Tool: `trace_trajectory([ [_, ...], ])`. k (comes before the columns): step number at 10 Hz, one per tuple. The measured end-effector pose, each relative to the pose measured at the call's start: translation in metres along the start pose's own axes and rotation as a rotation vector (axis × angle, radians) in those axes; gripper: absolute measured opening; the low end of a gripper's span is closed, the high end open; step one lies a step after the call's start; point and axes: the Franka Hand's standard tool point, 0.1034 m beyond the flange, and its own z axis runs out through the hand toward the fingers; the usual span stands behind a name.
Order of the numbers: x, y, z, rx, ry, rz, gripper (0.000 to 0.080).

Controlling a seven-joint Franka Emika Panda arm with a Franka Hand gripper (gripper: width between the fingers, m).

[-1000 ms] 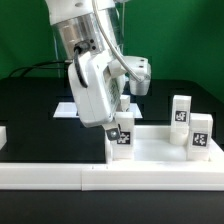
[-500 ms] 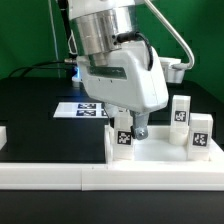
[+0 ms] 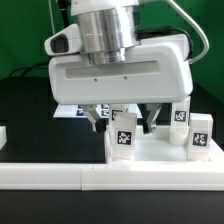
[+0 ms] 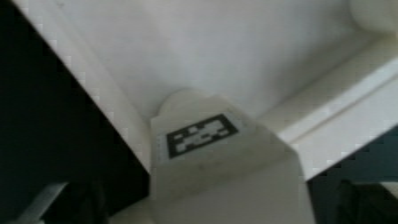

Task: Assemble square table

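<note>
- At the very front of the exterior view, the long white L-shaped border wall point(image 3: 60, 176) is seen lying flat across the black desk point(image 3: 25, 110).
- Just behind the wall, the large white plastic square table slab point(image 3: 160, 150) is seen resting on the desk, pushed up against the wall.
- A short white leg with a black-and-white tag point(image 3: 123, 138) is seen standing upright at the slab's corner on the exterior view's left. In the wrist view the same leg point(image 4: 210, 150) fills the middle, tag up.
- The claw point(image 3: 122, 118) has been turned since a second ago and now faces the camera squarely. Its two dark fingers point(image 3: 97, 119) have been spread wide apart, one on each side of the leg.
- The leg is not gripped any more; it has been let go and is left standing alone. It is judged that this leg has been set in its corner socket, though how tight it sits cannot be told.
- Two more short white tagged legs point(image 3: 200, 135) are seen standing at the slab's other end, on the exterior view's right.
- Farther back, the flat white marker board point(image 3: 70, 109) is seen lying on the desk.
- It is judged that the same leg is to be gripped again next.
</note>
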Motion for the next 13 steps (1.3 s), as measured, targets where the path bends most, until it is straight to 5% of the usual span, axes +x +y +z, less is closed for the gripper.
trace_trajectory([
  [2,0.0027,0.0034,0.0001,-0.004,0.024,-0.003,0.0649],
  [3,0.0027,0.0035,0.0002,-0.004,0.024,0.016,0.0536],
  [4,0.0026,0.0037,0.0004,-0.003,0.024,0.043,0.0536],
  [5,0.0027,0.0041,0.0006,-0.003,0.024,0.134,0.0353],
  [6,0.0029,0.0050,0.0005,-0.003,0.025,0.202,0.0292],
  [9,0.0057,0.0099,0.0002,-0.003,0.028,0.421,0.0292],
  [13,0.0009,0.0109,0.0013,-0.010,0.006,1.073,0.0293],
])
